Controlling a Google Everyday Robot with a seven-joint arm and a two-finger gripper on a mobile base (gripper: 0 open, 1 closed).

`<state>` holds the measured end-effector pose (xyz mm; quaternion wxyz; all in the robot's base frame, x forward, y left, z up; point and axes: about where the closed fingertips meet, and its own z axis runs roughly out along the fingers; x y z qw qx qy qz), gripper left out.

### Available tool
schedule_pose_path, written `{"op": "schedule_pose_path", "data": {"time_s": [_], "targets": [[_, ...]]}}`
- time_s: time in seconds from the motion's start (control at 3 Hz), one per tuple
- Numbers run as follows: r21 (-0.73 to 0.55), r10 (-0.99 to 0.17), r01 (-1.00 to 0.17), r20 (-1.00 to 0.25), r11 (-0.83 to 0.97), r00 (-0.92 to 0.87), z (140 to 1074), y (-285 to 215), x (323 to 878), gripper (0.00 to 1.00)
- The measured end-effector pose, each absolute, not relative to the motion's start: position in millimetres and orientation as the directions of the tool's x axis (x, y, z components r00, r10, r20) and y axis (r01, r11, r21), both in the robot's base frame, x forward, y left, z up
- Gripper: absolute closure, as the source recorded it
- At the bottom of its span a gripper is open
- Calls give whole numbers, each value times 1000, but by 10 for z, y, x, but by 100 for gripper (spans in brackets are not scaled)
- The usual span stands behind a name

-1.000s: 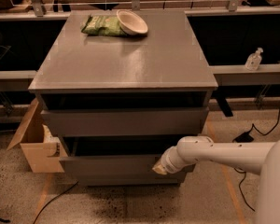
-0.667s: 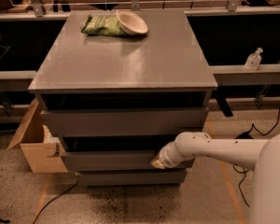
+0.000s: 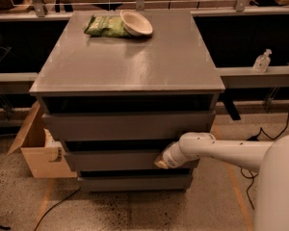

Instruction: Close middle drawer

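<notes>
A grey cabinet with three drawers stands in the middle of the camera view. The middle drawer sticks out only slightly past the bottom drawer. The top drawer stands out a little further than it. My gripper is at the end of the white arm coming from the right. It presses against the right part of the middle drawer's front.
A white bowl and a green bag lie at the back of the cabinet top. An open cardboard box stands on the floor to the left. A clear bottle sits on a ledge to the right. Cables run across the floor.
The gripper has moved up and away from me against the middle drawer's front, and the drawer has slid further into the cabinet.
</notes>
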<state>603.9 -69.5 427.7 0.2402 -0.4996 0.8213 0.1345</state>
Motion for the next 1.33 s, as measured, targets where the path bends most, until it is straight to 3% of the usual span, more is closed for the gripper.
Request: {"op": "schedule_pose_path", "data": {"time_s": [1.33], "targets": [[53,-650,-733,-423,678,-632,4151,-1610,5441,100]]}}
